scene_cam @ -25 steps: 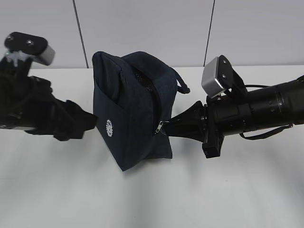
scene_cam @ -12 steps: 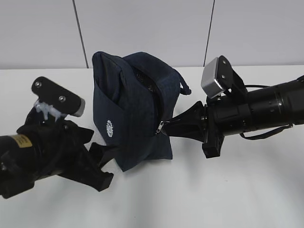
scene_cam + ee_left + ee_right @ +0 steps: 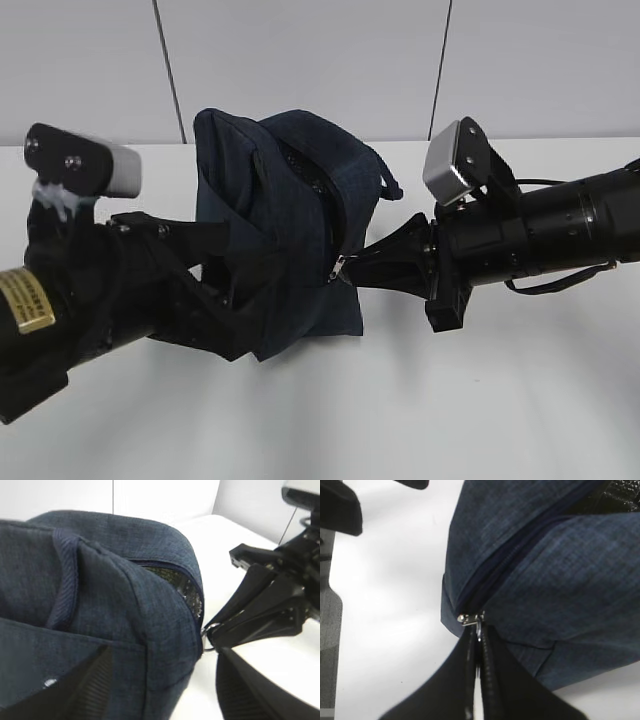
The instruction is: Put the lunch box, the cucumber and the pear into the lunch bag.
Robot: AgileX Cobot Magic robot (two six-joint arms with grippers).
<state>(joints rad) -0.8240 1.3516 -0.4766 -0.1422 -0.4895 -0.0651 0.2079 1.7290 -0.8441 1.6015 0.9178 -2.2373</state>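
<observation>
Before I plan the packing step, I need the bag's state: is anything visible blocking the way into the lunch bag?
Partly. The lunch bag is unzipped along its top and down one side, a narrow gap. The right gripper is shut on the zipper pull at the bag's lower corner. Nothing else visible blocks it.

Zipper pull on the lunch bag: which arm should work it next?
Right. The right gripper is shut on the zipper pull at the lunch bag's lower corner. The left gripper, jaws apart, is moving in front of the bag, probably better for bracing it.

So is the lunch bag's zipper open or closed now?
Open: the lunch bag gapes along its top, dark lining showing, and the right gripper pinches the zipper pull.
</observation>
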